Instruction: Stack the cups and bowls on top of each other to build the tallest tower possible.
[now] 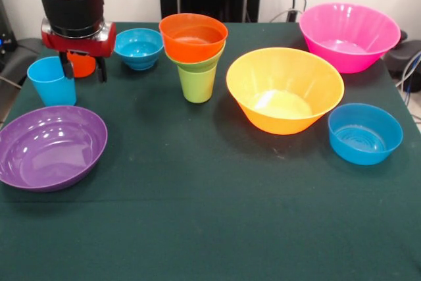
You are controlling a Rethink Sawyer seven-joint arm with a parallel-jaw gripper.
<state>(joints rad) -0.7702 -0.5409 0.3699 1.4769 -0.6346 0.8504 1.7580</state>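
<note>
**Figure: Pincer over the orange cup, tower three pieces high**

The pincer [84,69] hung at the counter's [210,228] ten o'clock edge, its two dark fingers spread either side of the orange cup [81,64], which stood mostly hidden behind them; whether the pads touched the cup could not be told. The light blue cup [52,81] stood just beside, at about eight o'clock from the pincer. The tower [195,54] stood near twelve o'clock of the counter's middle: a lime green cup [197,83] as base, a small green bowl's rim [197,64] above it, and the medium orange bowl [193,36] seated on top. The small blue bowl [139,48] lay between pincer and tower.

Likely hazards, as judged from here: the near finger could clip the light blue cup and tip it; a carry toward the tower could brush the small blue bowl; and a cup set into the wide orange bowl could sit off-centre and topple the narrow-based stack. The purple bowl [50,147], yellow-orange bowl [284,90], pink bowl [349,36] and medium blue bowl [364,133] lay well apart.
</note>
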